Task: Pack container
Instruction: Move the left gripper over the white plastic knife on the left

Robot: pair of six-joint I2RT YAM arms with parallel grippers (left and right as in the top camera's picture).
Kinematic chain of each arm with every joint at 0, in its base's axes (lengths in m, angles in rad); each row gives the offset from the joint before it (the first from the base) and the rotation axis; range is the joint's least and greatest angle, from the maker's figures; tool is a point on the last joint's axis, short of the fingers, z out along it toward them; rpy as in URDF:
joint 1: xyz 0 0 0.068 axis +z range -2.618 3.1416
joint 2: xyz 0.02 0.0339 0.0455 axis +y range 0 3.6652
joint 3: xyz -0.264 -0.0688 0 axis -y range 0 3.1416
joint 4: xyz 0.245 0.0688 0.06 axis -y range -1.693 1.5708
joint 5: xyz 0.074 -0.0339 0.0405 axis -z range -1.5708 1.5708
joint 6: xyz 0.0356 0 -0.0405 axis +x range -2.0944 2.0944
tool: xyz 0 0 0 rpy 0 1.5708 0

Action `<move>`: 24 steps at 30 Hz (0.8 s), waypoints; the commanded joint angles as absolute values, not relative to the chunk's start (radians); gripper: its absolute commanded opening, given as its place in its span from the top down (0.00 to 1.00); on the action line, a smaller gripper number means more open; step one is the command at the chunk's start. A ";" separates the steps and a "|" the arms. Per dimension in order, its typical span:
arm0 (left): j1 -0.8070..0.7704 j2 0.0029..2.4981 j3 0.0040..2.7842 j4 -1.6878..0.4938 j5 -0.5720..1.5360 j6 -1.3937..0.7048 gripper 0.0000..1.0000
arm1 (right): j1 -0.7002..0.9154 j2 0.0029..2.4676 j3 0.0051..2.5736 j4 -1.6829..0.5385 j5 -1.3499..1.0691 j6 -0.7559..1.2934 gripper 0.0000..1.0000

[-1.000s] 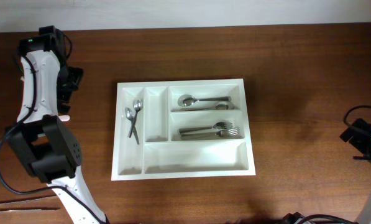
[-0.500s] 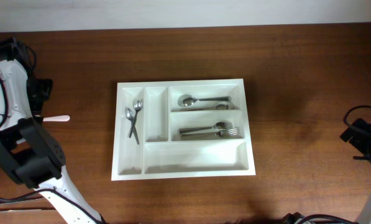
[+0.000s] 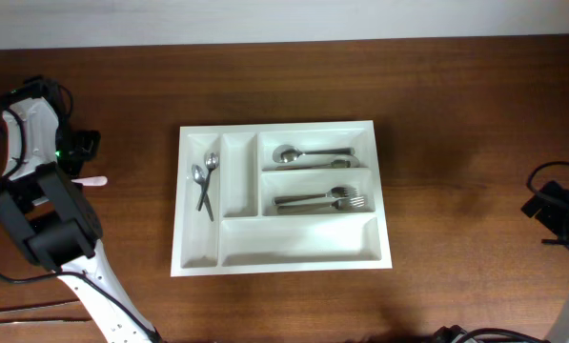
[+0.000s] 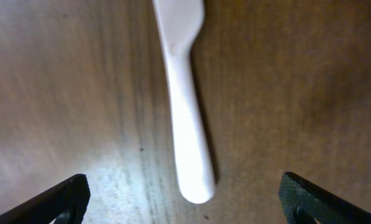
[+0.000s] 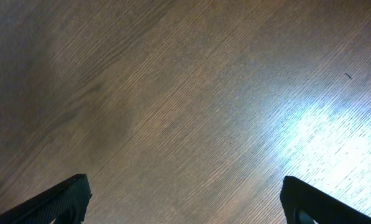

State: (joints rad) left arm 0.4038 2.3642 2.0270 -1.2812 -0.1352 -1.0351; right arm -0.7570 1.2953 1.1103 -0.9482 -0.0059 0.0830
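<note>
The left jaws stand wide apart, with the end of a white plastic utensil [image 4: 186, 106] between them, flat on the tabletop [image 4: 297, 93]. The right jaws are wide too, above wood grain. The white tray [image 3: 284, 269] sits mid-tabletop, well apart from the utensil, holding spoons [image 3: 206, 176] and forks [image 3: 327, 199].

From above: straight down, far, whole table [image 3: 456, 114]. From L wrist: v. close, down onto white handle [image 4: 186, 118], also seen from above. From R wrist: close, down onto tabletop.
</note>
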 commanded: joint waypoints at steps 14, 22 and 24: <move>0.474 2.360 1.975 -1.231 -0.018 -0.977 0.01 | -0.762 1.298 1.111 -0.945 -0.012 0.093 0.01; 0.475 2.360 1.920 -1.188 -0.019 -0.947 0.01 | -0.762 1.298 1.111 -0.945 -0.012 0.094 0.01; 0.476 2.360 1.898 -1.169 -0.018 -0.948 0.01 | -0.762 1.298 1.111 -0.945 -0.012 0.093 0.01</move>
